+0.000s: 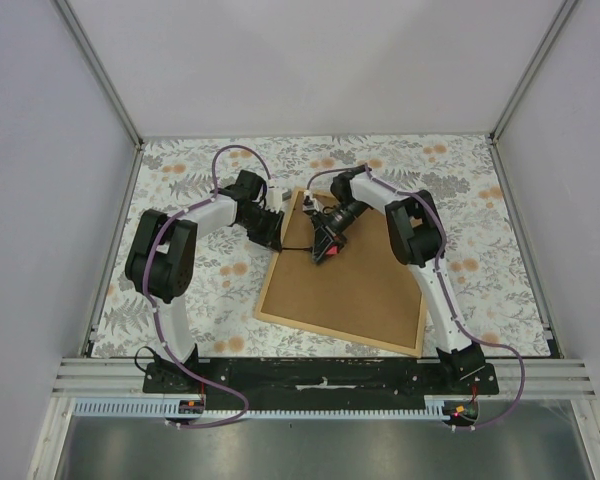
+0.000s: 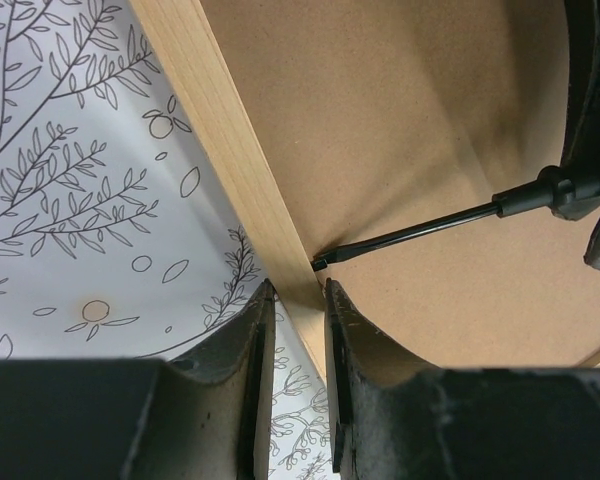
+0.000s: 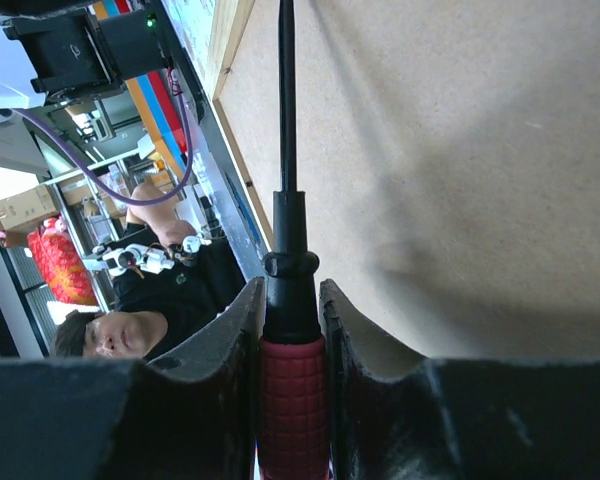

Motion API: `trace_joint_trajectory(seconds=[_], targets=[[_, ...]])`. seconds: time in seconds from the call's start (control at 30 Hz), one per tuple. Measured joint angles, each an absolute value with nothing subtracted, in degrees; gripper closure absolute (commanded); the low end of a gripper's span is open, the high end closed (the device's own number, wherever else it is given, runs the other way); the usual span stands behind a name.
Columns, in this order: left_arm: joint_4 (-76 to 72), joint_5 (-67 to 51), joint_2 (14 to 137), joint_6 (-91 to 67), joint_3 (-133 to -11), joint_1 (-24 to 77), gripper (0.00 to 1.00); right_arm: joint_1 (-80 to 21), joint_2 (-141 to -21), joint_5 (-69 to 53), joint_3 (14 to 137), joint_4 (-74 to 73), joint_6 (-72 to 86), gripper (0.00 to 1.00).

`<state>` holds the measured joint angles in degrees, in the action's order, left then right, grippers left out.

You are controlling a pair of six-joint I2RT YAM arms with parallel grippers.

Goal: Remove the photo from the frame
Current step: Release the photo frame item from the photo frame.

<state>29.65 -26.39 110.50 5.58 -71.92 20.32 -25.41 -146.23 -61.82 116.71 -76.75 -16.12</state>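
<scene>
1. My left gripper (image 2: pixel 298 300): jaws a narrow gap apart, clamped across the pale wooden strip at the left edge of the frame (image 2: pixel 216 140). 1 finger sits on the outer side over the tablecloth (image 2: pixel 70 200), the other on the inner side over the brown back board (image 2: pixel 400 120).

2. My right gripper (image 3: pixel 290 300): jaws closed on a screwdriver (image 3: pixel 292 400), gripped at the top of its red handle. The black shaft points left across the board. Its tip touches the seam where the board meets the wooden strip, just ahead of my left fingers.

3. Frame: lies flat and back side up near the middle of the table, turned at an angle, with both my arms reaching over its far left corner.

4. Photo: hidden from all 3 views.
</scene>
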Motion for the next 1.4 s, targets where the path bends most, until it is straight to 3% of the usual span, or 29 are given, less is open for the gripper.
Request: trace_joint_trajectory(seconds=[0.23,0.63,0.7,0.87,1.0,1.2,1.4], targets=[[29.67,-25.5,110.37,5.61,-71.92,20.1,0.94,-28.08,-147.28,-60.51,118.67,-79.57,-15.64,1.0],[29.1,-23.46,110.02,5.61,-71.92,20.08,0.97,-35.31,-145.38,-50.3,121.93,-79.66,-4.19,1.0],[29.1,-23.42,109.97,5.61,-71.92,20.08,0.91,-35.44,-144.57,-48.47,121.99,-79.11,-2.9,1.0],[28.99,-23.44,109.65,5.61,-71.79,20.08,0.54,-33.78,-141.71,-46.72,119.2,-76.05,-3.18,1.0],[28.45,-24.71,109.03,5.39,-71.55,20.38,0.37,-30.68,-135.74,-46.98,112.53,-72.58,-7.01,1.0],[27.83,-23.66,108.14,5.43,-71.59,21.1,0.34,-25.87,-123.7,-48.58,100.05,-68.16,-11.57,1.0],[27.94,-18.33,108.31,6.04,-71.88,24.25,0.42,-25.93,-125.34,-47.62,94.32,-63.72,-11.86,1.0]])
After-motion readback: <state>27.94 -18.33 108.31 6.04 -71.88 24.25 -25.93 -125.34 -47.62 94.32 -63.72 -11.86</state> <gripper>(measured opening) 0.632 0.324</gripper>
